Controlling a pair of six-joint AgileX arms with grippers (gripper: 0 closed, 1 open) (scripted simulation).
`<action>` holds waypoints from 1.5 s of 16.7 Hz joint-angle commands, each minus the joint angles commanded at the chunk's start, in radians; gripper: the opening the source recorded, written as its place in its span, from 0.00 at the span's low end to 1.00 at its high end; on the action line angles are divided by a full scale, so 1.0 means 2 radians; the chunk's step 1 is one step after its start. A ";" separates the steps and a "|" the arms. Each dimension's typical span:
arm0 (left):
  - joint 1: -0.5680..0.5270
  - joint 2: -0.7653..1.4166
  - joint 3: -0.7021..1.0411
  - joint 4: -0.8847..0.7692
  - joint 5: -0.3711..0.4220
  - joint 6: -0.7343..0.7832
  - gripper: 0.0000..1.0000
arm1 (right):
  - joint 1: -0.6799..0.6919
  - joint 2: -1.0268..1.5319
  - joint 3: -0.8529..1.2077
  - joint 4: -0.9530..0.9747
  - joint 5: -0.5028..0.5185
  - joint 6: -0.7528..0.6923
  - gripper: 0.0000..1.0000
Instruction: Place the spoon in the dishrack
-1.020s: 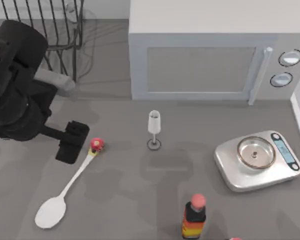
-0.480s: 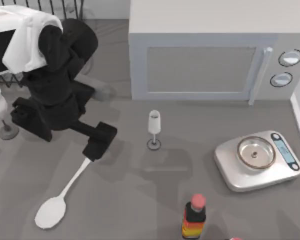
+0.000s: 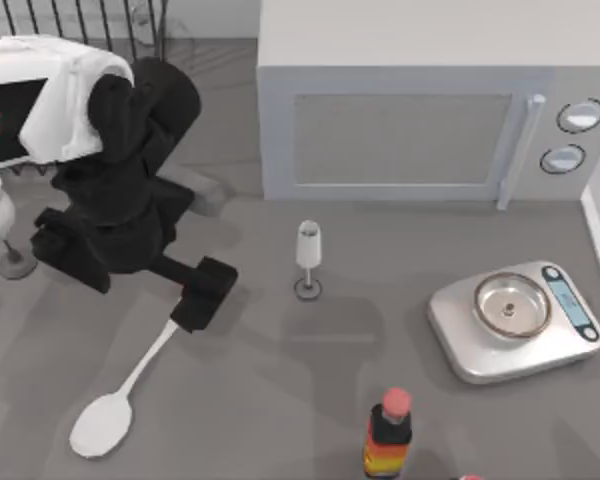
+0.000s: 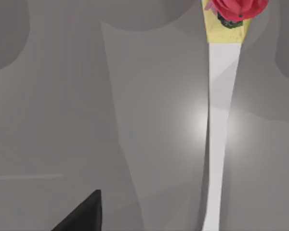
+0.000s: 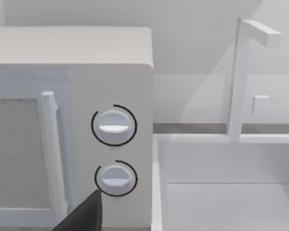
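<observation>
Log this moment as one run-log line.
phase: reaching for spoon | left gripper: over the knob end of the handle, spoon flat on table | dishrack: top-left, no spoon in it | right arm: parked facing microwave

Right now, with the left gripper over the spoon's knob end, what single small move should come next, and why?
Probably lower the left gripper straight down onto the handle of the spoon. The spoon lies flat on the table, the handle below the wrist camera, and nothing is gripped yet. The dishrack waits behind.

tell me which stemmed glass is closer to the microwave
The small clear stemmed glass mid-table, just before the microwave; the white goblet stands at the left edge.
</observation>
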 joint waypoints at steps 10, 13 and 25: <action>0.000 0.070 -0.081 0.153 0.000 0.001 1.00 | 0.000 0.000 0.000 0.000 0.000 0.000 1.00; 0.000 0.070 -0.081 0.153 0.000 0.001 0.92 | 0.000 0.000 0.000 0.000 0.000 0.000 1.00; 0.000 0.070 -0.081 0.153 0.000 0.001 0.02 | 0.000 0.000 0.000 0.000 0.000 0.000 1.00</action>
